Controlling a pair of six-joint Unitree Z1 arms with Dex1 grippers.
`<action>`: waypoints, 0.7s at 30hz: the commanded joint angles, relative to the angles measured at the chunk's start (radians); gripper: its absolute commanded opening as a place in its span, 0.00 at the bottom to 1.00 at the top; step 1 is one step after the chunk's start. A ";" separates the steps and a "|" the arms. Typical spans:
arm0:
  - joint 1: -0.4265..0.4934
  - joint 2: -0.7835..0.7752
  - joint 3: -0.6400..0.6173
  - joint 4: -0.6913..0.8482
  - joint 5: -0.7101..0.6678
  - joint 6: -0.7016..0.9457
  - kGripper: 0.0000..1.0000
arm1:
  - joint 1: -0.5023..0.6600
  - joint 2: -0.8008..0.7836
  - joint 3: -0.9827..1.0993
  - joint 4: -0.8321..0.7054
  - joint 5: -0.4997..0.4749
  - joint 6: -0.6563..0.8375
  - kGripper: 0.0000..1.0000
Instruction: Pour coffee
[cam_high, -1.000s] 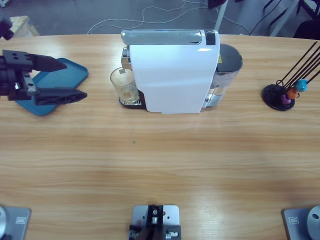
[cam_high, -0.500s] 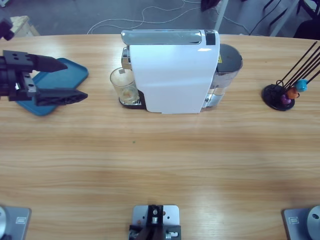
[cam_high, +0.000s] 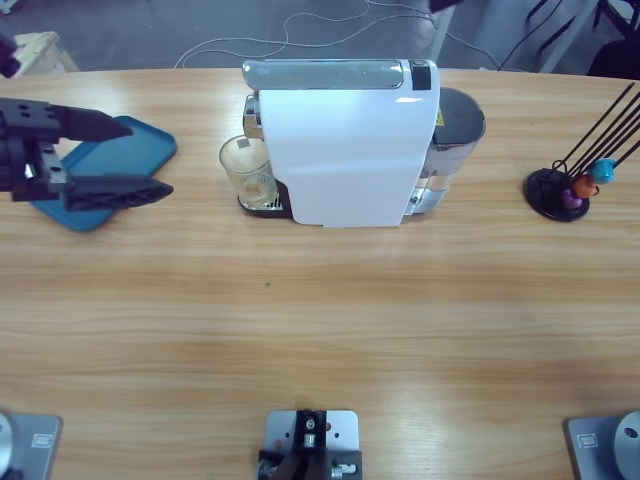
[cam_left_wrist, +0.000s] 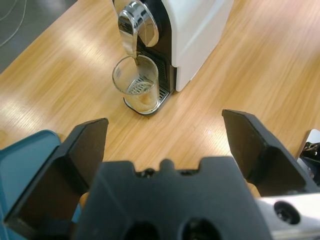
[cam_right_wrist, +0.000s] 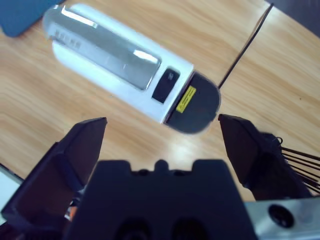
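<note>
On the wooden counter (cam_high: 330, 320), the white box-shaped coffee machine (cam_high: 345, 150) shows its chrome spout (cam_left_wrist: 134, 27) above the clear glass cup (cam_left_wrist: 137, 85); left gripper (cam_high: 140, 158) and right gripper (cam_right_wrist: 162, 142) both gape empty.

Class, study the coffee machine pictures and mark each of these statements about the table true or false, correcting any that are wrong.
1. The glass cup stands under the coffee machine's spout. True.
2. The left gripper holds the glass cup. False: its jaws are open and empty, apart from the cup.
3. The blue tray carries the glass cup. False: the cup sits on the machine's drip tray.
4. The right gripper is open, above the coffee machine. True.
5. The capsule holder stands at the table's far end from the tray. True.
</note>
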 joint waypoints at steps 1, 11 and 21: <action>-0.009 -0.066 0.039 -0.002 -0.007 -0.017 0.98 | 0.023 -0.445 0.628 -0.314 -0.019 0.014 1.00; -0.033 -0.103 0.064 0.004 -0.013 -0.031 0.98 | 0.023 -0.859 1.247 -0.712 -0.015 -0.066 1.00; -0.044 -0.163 0.134 0.003 -0.008 -0.051 0.98 | 0.023 -0.802 1.223 -0.767 -0.012 -0.087 1.00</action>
